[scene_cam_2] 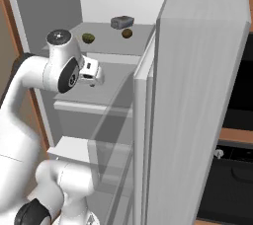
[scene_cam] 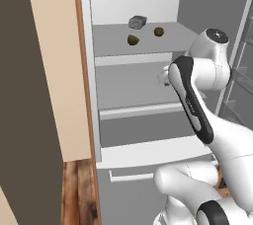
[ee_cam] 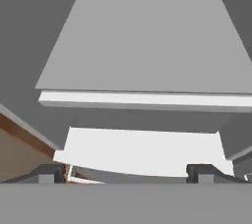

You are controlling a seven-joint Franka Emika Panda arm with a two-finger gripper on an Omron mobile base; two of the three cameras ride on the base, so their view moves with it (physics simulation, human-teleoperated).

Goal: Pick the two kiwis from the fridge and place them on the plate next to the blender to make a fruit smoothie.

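From the left base view, the tall white-grey fridge stands open; two small brown-olive kiwis lie apart on its top shelf, before a grey angular lump. From the right base view, the pincer reaches in over the shelf below them. In the hand view, its dark fingertips stand wide apart, released, holding nothing.

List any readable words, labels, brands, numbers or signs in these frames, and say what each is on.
None. No text shows on the fridge, its door, the two kiwis, the grey lump or the arm.
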